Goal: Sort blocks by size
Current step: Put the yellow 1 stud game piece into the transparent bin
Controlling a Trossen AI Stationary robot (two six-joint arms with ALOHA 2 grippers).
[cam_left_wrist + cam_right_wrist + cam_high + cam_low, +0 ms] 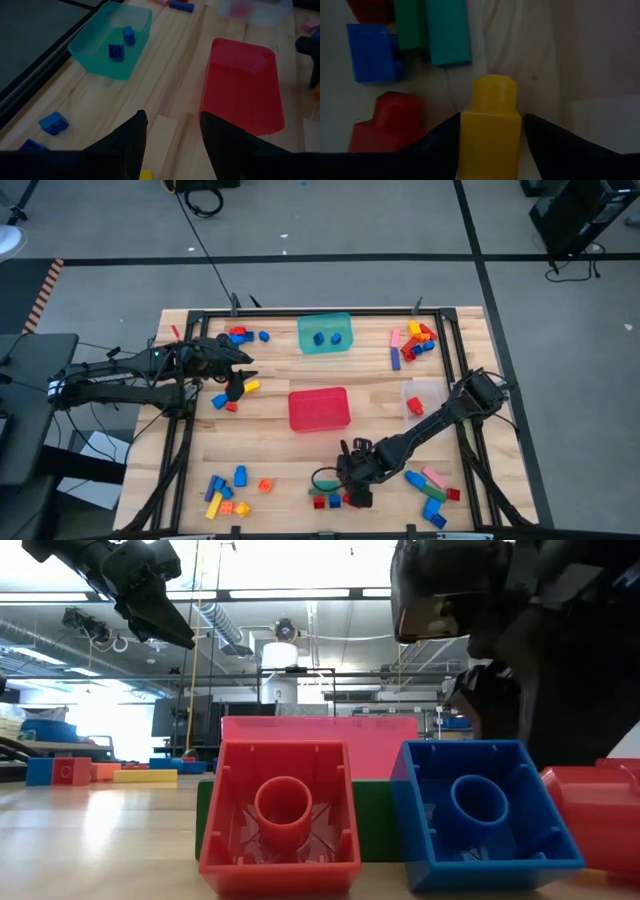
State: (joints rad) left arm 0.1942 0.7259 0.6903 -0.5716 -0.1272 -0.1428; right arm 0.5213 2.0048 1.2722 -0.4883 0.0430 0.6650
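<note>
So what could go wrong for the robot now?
1. The right gripper has a yellow block between its fingers, but the hold may not be firm yet, so the block could slip out.
2. A red block, a blue block and a green block lie close by, and the arm might bump them.
3. The left gripper hangs open next to the red tub and could nudge it.

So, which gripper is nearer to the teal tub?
Left. The left gripper hovers over the table beside the teal tub, near the yellow block. The right gripper is far from it, past the red tub, at the table's opposite edge.
</note>
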